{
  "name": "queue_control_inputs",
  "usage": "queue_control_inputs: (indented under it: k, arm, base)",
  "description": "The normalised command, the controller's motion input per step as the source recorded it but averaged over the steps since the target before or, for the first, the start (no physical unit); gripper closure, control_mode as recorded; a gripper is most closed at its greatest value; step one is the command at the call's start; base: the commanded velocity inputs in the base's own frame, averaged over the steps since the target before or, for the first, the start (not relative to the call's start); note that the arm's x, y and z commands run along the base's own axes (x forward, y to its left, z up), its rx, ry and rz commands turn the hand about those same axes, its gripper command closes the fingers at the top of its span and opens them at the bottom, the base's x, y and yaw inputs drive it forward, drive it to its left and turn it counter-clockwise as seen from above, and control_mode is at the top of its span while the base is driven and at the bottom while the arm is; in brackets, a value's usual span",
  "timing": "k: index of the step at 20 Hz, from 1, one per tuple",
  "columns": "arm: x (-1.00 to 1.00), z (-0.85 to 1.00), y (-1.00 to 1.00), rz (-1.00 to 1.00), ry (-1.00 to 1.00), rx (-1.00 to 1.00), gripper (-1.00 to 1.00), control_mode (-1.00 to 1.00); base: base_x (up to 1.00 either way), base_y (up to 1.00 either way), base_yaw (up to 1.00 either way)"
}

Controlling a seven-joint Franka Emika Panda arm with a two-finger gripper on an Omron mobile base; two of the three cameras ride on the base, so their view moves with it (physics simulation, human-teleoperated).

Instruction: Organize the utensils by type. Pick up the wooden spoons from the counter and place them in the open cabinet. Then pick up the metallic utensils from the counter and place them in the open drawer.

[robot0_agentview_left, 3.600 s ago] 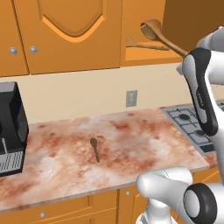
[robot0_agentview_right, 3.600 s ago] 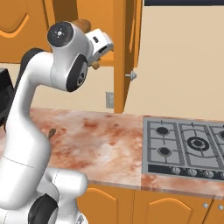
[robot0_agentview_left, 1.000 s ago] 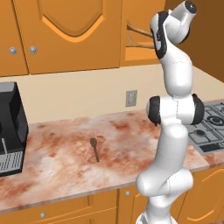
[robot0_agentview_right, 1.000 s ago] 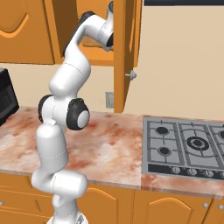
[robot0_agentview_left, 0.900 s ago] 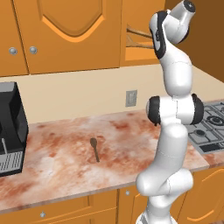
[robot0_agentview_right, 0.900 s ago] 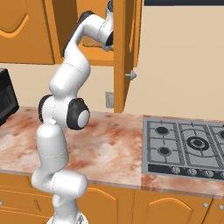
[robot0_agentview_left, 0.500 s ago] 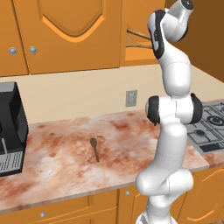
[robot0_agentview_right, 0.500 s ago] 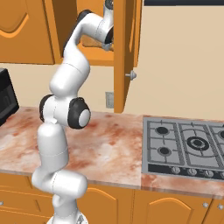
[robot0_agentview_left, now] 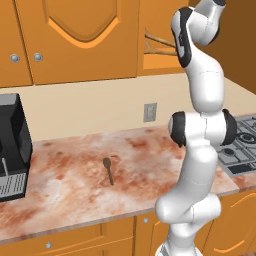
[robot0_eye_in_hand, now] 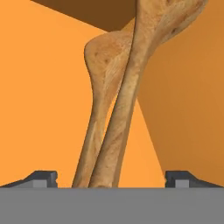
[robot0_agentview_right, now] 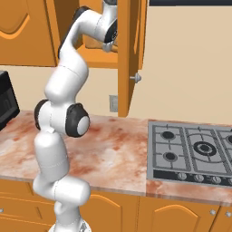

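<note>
Gripper [robot0_eye_in_hand: 111, 186] jaws stood wide, clear of both wooden spoons [robot0_eye_in_hand: 118, 100] on cabinet [robot0_agentview_left: 165, 61] shelf. Wooden spoon [robot0_agentview_left: 108, 169] on counter [robot0_agentview_left: 75, 185]: judged light, stiff, slippery; grip mid-handle.

2 wooden spoons [robot0_eye_in_hand: 114, 109] crossed on orange cabinet [robot0_eye_in_hand: 39, 100] shelf, btwn wide-apart tool [robot0_eye_in_hand: 111, 178] tips.
</note>
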Motion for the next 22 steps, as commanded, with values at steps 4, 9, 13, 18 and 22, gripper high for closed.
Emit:
queue_control_inputs:
  k: [4, 9, 13, 18, 22]
  arm:
    - [-0.6, 0.0, 0.52, 0.0, -0.04, -0.05, -1.0, -1.0]
    - [-0.8, -0.14, 0.66, 0.0, -0.02, -0.07, -1.0, -1.0]
    - [-0.87, -0.08, 0.54, -0.02, -0.06, 0.01, -1.0, -1.0]
    - [-0.84, -0.01, 0.29, -0.11, -0.01, 0.13, -1.0, -1.0]
    - [-0.92, -0.13, 0.18, -0.13, -0.02, 0.28, -1.0, -1.0]
  base:
    - [0.0, 0.0, 0.0]
    - [0.0, 0.0, 0.0]
    - [0.0, 0.0, 0.0]
    - [0.0, 0.0, 0.0]
    - [0.0, 0.0, 0.0]
